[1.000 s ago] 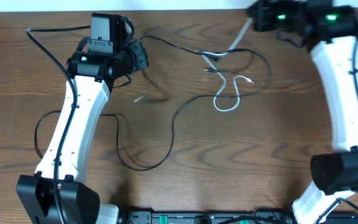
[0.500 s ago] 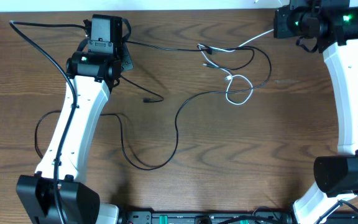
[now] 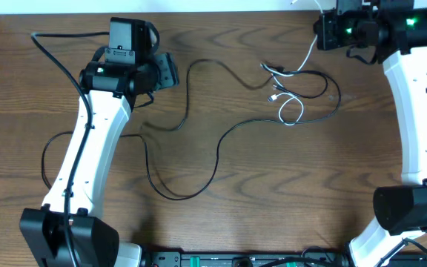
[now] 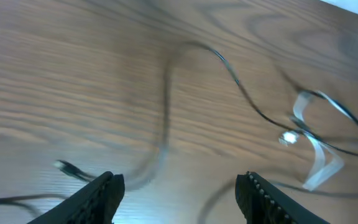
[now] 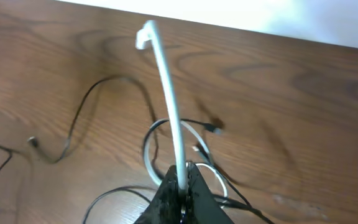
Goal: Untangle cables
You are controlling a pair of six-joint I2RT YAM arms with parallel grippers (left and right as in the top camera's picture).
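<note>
The cables lie tangled at the back right of the table. My right gripper (image 3: pixel 319 33) is shut on the white cable (image 3: pixel 303 62), whose loop (image 3: pixel 291 111) rests among black cable loops (image 3: pixel 313 78). In the right wrist view the white cable (image 5: pixel 166 93) rises from the shut gripper (image 5: pixel 180 180) to its plug end. A long black cable (image 3: pixel 219 144) snakes leftward across the table, passing just right of my left gripper (image 3: pixel 172 70), which stands open and holds nothing. The left wrist view shows the open gripper (image 4: pixel 182 199) above the blurred black cable (image 4: pixel 166 112), with the white cable (image 4: pixel 312 155) to the right.
Thicker black arm wires run along the left arm (image 3: pixel 87 148) and loop over the table at the left (image 3: pixel 47 156). The right arm (image 3: pixel 414 104) stands along the right edge. A black mounting rail (image 3: pixel 236 259) sits at the front edge.
My left gripper opened and let go of the black cable, which went slack and dropped onto the table. The right gripper shifted slightly toward the front, and the tangle slid to the right.
</note>
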